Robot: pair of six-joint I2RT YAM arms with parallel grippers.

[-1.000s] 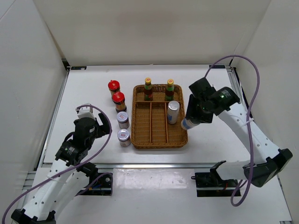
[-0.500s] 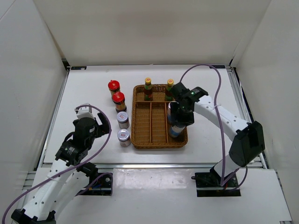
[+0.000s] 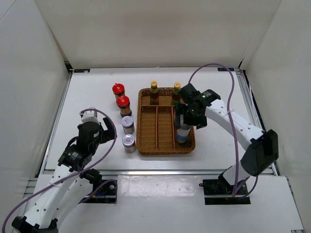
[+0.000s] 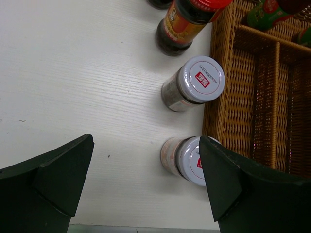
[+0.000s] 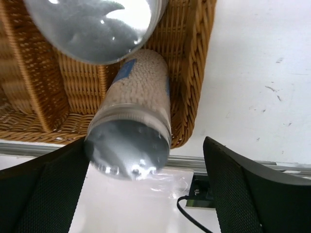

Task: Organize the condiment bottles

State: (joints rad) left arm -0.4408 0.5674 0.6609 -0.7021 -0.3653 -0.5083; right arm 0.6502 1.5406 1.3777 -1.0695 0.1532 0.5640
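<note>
- The upper red-capped jar and the lower red-capped jar are of dark glass with yellow labels. They stand on the white bench, just left of the upper left corner of the brown wicker divided tray.
- Below them stand the upper silver-lidded brown jar and the lower silver-lidded brown jar. Each has a red mark on its lid, and both are close to the tray's left wall.
- The left yellow-capped slim dark bottle and the right yellow-capped slim dark bottle stand side by side in the tray's top compartments.
- The lower blue-white-labelled jar has a silver lid and a clear body packed with pale grains. It stands at the lower end of the tray's right-hand long compartment.
- The upper blue-white-labelled jar is just above it in the same compartment, and its lid fills the top of the right wrist view.
- All eight stand upright, long axes vertical, caps up toward the top camera.
- The right tool hangs over the lower blue-white-labelled jar with its fingers spread wide. One finger is at the lid's edge, though whether it touches cannot be told, and the other is well apart.
- The left tool is at the lower left of the top view, over the bench. Its jaws are wide with nothing gripped, and the lower silver-lidded brown jar is beside one finger.
</note>
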